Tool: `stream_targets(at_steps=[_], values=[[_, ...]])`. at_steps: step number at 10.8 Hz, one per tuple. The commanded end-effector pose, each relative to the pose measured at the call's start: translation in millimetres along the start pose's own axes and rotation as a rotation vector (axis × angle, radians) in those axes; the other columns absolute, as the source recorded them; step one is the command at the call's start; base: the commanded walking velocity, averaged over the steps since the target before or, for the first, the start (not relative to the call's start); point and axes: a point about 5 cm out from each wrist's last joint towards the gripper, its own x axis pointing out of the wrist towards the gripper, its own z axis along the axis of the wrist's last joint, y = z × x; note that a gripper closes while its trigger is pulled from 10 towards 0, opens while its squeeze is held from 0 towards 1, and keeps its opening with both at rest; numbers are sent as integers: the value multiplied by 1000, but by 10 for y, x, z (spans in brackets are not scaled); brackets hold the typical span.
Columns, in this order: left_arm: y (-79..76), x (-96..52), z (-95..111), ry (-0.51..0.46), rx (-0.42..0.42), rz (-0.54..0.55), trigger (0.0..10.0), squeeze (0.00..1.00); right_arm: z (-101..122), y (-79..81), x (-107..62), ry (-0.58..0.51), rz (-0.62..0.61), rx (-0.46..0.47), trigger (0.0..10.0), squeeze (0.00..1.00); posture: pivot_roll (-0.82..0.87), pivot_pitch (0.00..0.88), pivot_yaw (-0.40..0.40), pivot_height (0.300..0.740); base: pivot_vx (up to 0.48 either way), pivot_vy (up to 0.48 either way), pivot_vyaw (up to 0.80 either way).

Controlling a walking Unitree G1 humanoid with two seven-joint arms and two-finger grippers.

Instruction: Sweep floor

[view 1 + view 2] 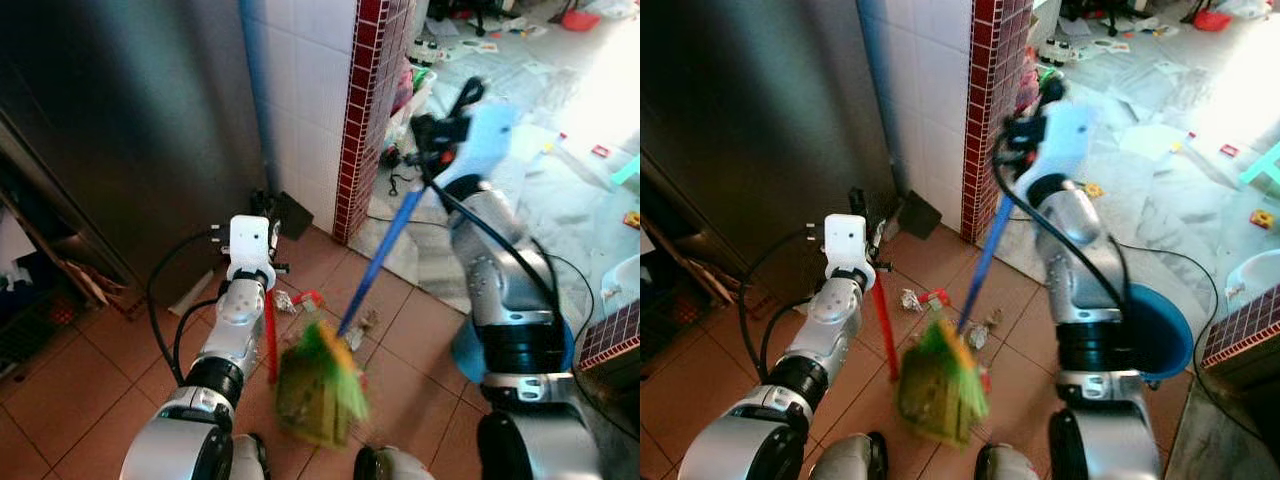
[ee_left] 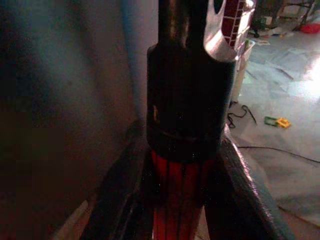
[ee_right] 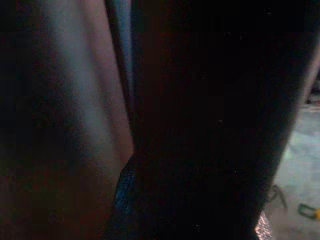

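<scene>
Broom (image 1: 380,255) slants from the right end effector (image 1: 440,135) at 1 o'clock down to its bristles at 6 o'clock, angled to drag the litter (image 1: 285,300). Left end effector (image 2: 182,200) pinches the dustpan handle (image 1: 270,340) upright; right's clasp is unclear.

Matt terracotta tile on the floor (image 1: 70,390), dark grout lines. Glossy white tile on the wall (image 1: 305,90), glazed dark-red brick on the pillar edge (image 1: 368,110). Brushed, dull metal on the fridge door (image 1: 120,130). Smooth blue plastic on the broom handle (image 1: 385,250), crinkly foil on the scraps (image 1: 284,301).
</scene>
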Motion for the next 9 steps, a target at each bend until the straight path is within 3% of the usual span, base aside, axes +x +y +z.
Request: stream_targets(at_steps=[1, 5, 8, 9], values=[[13, -3, 16, -3, 5, -4, 10000, 0, 242, -2, 36, -117, -2, -27, 10000, 0, -73, 61, 24, 740, 0, 0, 0], [90, -108, 27, 14, 8, -56, 10000, 0, 77, -236, -137, -116, -140, -179, 10000, 0, -62, 56, 27, 740, 0, 0, 0], [189, -274, 326, -82, -24, -114, 10000, 0, -325, -257, -372, -2, -217, -243, 10000, 0, -34, 89, 24, 740, 0, 0, 0], [200, -303, 356, -81, -11, -115, 10000, 0, -378, -251, -393, 15, -230, -238, 10000, 0, -31, 102, 25, 740, 0, 0, -800]])
